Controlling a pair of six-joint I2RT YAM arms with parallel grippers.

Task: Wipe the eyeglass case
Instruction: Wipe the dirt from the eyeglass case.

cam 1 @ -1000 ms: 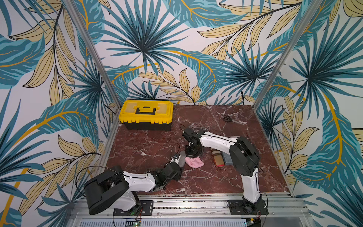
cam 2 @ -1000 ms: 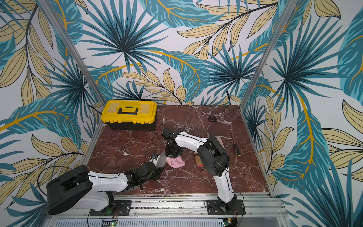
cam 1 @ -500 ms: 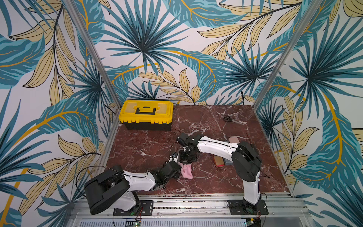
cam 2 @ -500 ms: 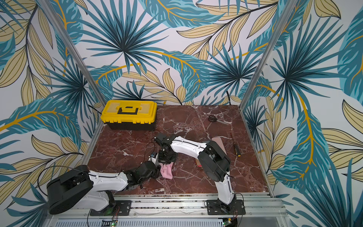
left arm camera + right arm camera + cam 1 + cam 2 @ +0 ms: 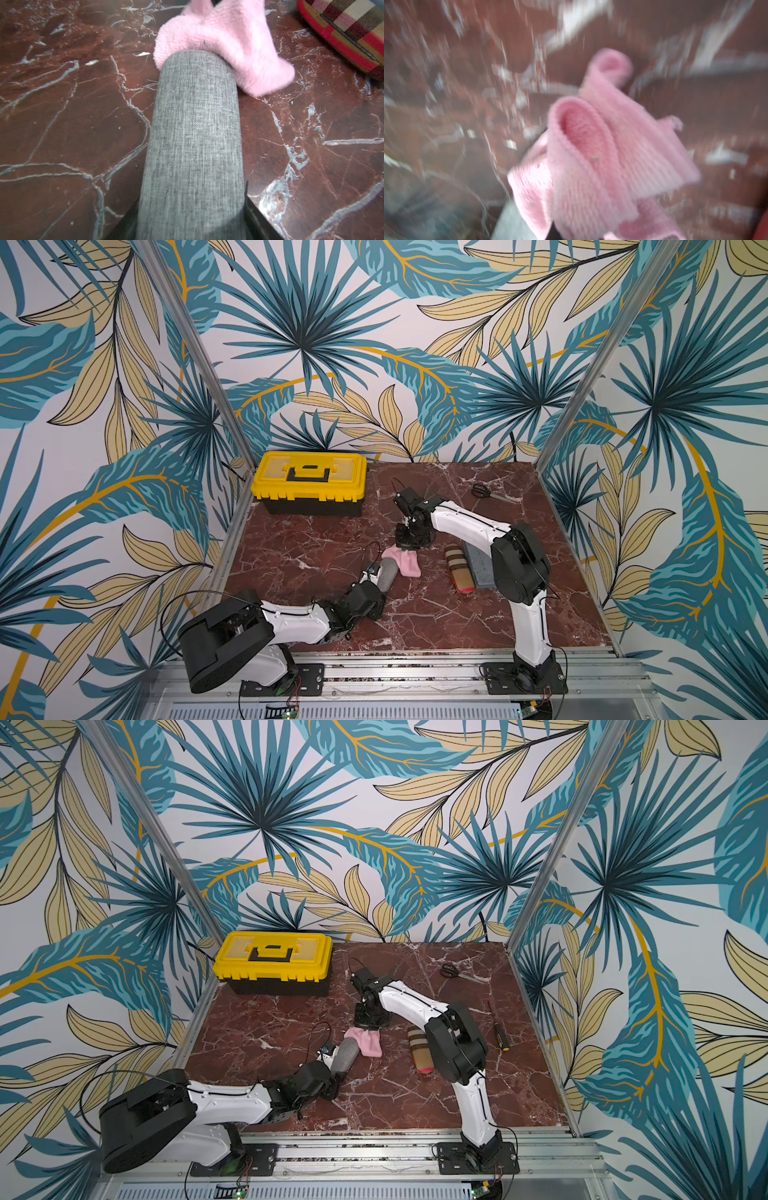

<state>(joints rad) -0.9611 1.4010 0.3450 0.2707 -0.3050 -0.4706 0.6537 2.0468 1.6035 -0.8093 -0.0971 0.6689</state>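
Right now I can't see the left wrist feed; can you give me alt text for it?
A grey case stretches away from the camera, its near end gripped in the left claw, with a pink cloth draped against its far end. Beneath is a red-brown marbled table, and a plaid case lies off in one corner.

Pink cloth (image 5: pixel 591 162) (blurred), folded, marble (image 5: pixel 467 83) beneath

No legible text, labels, brands, numbers or signs; nothing readable in any view
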